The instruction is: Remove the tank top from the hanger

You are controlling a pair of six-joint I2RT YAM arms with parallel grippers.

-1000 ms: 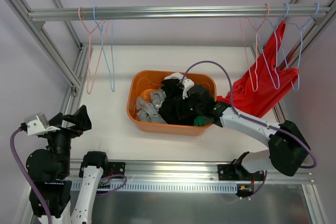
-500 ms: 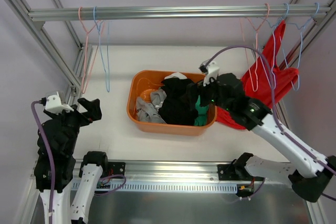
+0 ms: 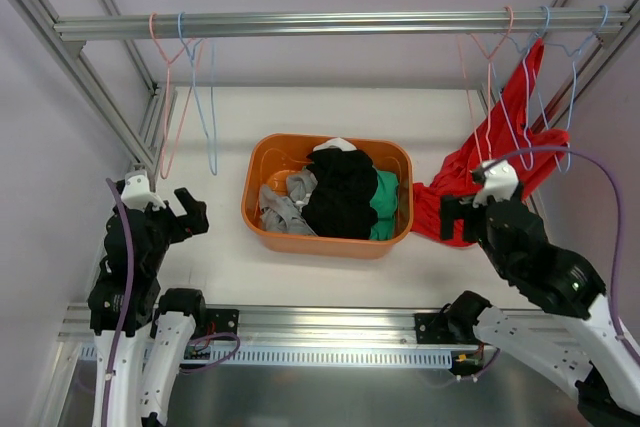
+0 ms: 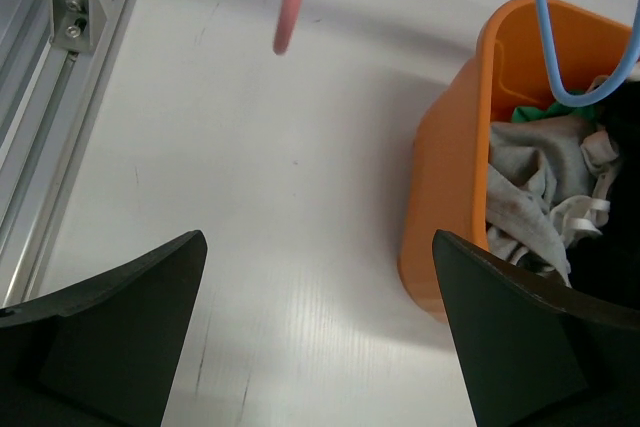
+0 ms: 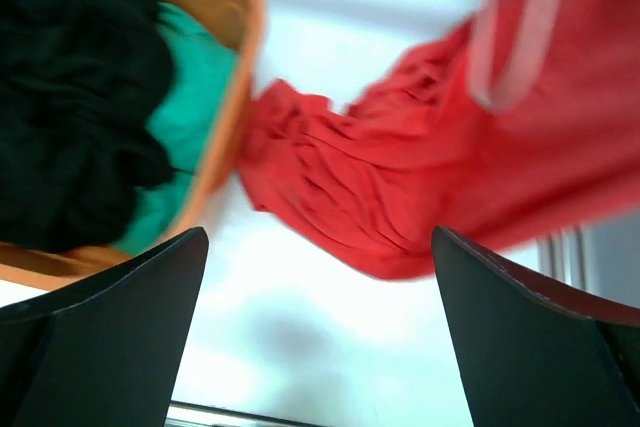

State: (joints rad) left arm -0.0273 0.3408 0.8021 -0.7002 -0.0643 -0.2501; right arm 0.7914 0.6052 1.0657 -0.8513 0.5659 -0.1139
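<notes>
The red tank top (image 3: pixel 497 147) hangs from a blue hanger (image 3: pixel 545 39) on the rail at the right, and its lower part drapes onto the table beside the basket. In the right wrist view it (image 5: pixel 420 177) fills the upper right, blurred. My right gripper (image 3: pixel 447 219) is open and empty, raised just in front of the tank top's lower edge, apart from it; in its own view (image 5: pixel 318 247) the jaws stand wide. My left gripper (image 3: pixel 192 211) is open and empty at the left, over bare table (image 4: pixel 315 247).
An orange basket (image 3: pixel 262 152) holding black, grey and green clothes sits mid-table; its rim shows in both wrist views (image 4: pixel 450 187) (image 5: pixel 232 117). Empty pink (image 3: pixel 165 97) and blue (image 3: pixel 205 107) hangers hang at the left, more at the right (image 3: pixel 490 57). Frame posts line both sides.
My right arm has lifted out of the basket and swung right to the tank top's lower edge; the green garment now lies in the basket. My left arm has shifted right. The left hangers sway.
</notes>
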